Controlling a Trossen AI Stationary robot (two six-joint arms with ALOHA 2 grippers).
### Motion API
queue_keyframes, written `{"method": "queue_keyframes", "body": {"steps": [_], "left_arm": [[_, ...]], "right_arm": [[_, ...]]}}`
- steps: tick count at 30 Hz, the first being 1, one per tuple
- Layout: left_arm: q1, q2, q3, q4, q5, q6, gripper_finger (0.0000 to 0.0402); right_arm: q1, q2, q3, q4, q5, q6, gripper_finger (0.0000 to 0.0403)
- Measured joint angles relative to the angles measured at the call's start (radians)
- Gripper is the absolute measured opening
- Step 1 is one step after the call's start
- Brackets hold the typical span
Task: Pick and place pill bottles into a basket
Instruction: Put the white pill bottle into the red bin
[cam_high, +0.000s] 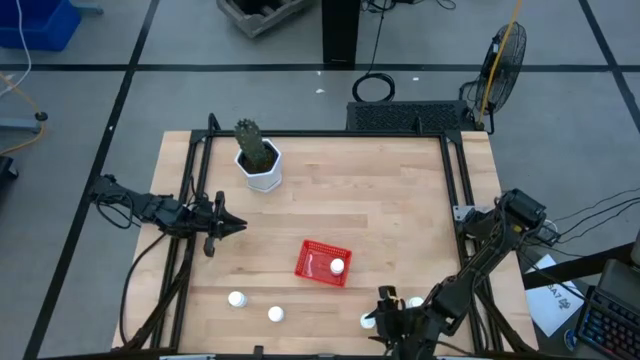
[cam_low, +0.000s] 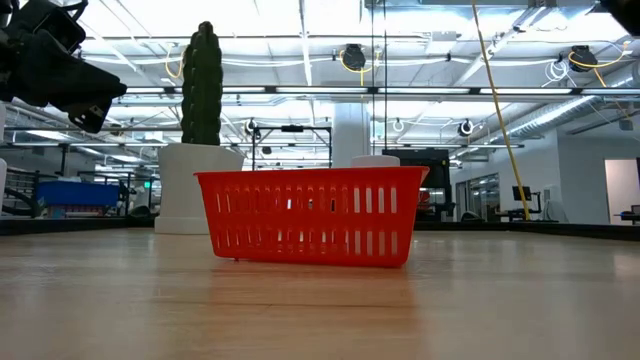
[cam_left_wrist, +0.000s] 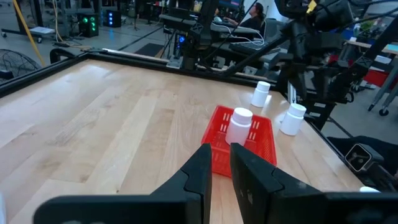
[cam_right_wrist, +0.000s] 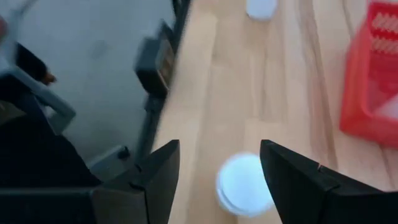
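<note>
On the light wooden plank tabletop (cam_high: 380, 200), framed by a dark metal rail, things read from left to right as follows. At the left edge the left gripper (cam_high: 232, 227) waits above the wood with its two dark fingers (cam_left_wrist: 202, 171) pressed almost together, holding nothing. Just right of it, at the far side, stands a white hexagonal pot with a green cactus (cam_high: 260, 160). Near the front edge two small white cylindrical pill bottles stand apart on the bare wood, one at the left (cam_high: 236, 299) and one a little right of it (cam_high: 275, 314). Near the centre lies the small red rectangular plastic basket with slotted sides (cam_high: 318, 260), set at a slant, with one white bottle upright inside it (cam_high: 337, 266); the low view shows that bottle's cap just above the basket's rim (cam_low: 375, 160). Farther right, at the near edge, the right gripper (cam_high: 382, 322) hangs low with its fingers (cam_right_wrist: 158, 174) spread wide on either side of a white bottle (cam_right_wrist: 242, 185), not touching it. Another bottle (cam_high: 414, 302) stands just right of that gripper. Around the table lies grey floor marked with dark lines, with a standing fan (cam_high: 503, 55) at the far right. Beyond the table the low view shows a bright hall with ceiling lights and white beams.
</note>
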Motion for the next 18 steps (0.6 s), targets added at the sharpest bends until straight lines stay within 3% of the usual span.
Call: {"method": "queue_keyframes", "body": {"steps": [5, 14, 18], "left_arm": [[0.0, 0.0, 0.0, 0.0, 0.0, 0.0, 0.0063], [0.0, 0.0, 0.0, 0.0, 0.0, 0.0, 0.0063], [0.0, 0.0, 0.0, 0.0, 0.0, 0.0, 0.0063]], "right_arm": [[0.0, -0.001, 0.0, -0.078, 0.008, 0.059, 0.0224], [-0.009, -0.002, -0.052, 0.005, 0.031, 0.056, 0.0293], [-0.011, -0.002, -0.078, 0.038, 0.029, 0.058, 0.0304]]}}
